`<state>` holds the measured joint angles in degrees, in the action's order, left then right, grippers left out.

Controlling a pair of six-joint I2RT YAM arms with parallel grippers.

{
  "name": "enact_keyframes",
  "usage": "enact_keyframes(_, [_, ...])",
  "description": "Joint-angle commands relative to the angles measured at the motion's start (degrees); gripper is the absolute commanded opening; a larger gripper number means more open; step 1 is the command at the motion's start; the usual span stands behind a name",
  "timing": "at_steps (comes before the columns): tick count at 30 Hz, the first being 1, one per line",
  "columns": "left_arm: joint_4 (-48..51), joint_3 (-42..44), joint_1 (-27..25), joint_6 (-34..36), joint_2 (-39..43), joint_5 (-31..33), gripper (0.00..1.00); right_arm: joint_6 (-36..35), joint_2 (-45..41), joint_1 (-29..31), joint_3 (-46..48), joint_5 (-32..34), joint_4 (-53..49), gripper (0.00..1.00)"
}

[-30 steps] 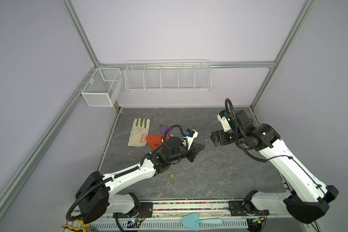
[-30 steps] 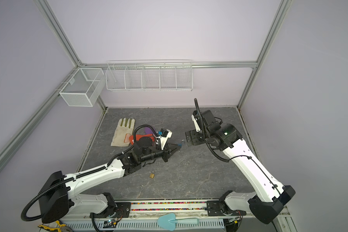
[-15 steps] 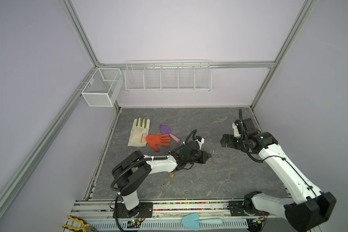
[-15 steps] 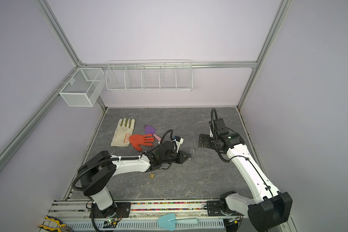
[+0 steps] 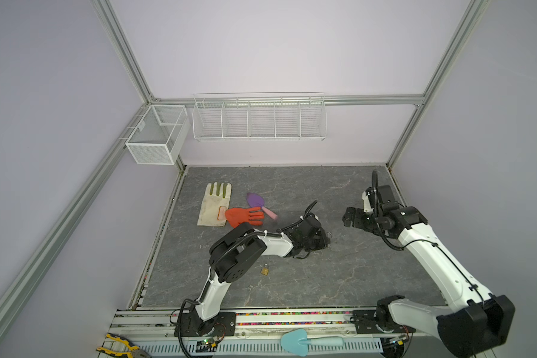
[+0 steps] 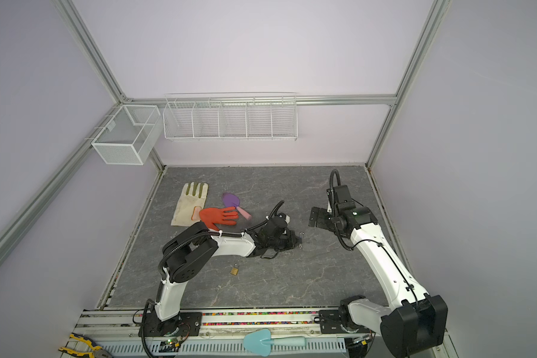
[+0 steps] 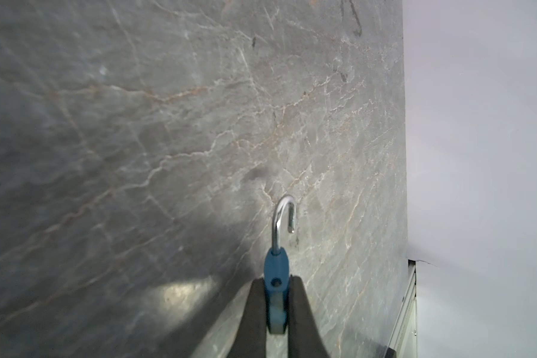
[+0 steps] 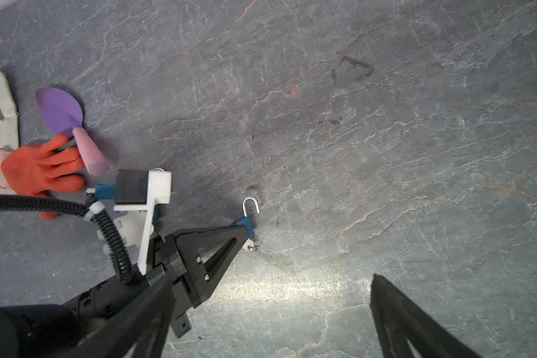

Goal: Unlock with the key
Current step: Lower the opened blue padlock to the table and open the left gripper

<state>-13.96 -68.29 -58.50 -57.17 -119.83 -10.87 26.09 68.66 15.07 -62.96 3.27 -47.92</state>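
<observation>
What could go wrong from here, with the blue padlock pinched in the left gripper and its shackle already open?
1. The left gripper pinches the blue padlock only at its fingertips, so it may twist or slip out.
2. A small silver piece, probably the key, sticks out beneath the padlock, close to the table. Contact could knock it loose.
3. The open shackle could snag if the open right gripper reaches in.

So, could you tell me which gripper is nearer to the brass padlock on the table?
Left. In a top view the left gripper is up and right of the brass padlock; the right gripper is farther off the same way.
</observation>
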Motion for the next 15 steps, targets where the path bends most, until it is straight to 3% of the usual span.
enact_keyframes(1, [3.1, -2.1, 0.2, -1.5, -1.0, 2.0, 0.00, -0.7, -0.2, -0.5, 1.2, -0.8, 0.7, 0.99])
enact_keyframes(6, [9.3, -5.2, 0.1, -0.2, -1.8, 2.9, 0.03, -1.0, -0.3, -0.7, 1.5, -1.2, 0.8, 0.99])
enact_keyframes(13, [13.0, -6.1, 0.2, 1.1, -0.7, 4.5, 0.36, -1.2, -0.6, -0.8, 1.3, -1.5, 0.6, 0.99])
enact_keyframes(15, [15.7, -7.6, 0.6, 1.7, -0.4, 3.4, 0.41, -1.4, -0.5, -0.8, 1.0, -1.7, 0.5, 0.99])
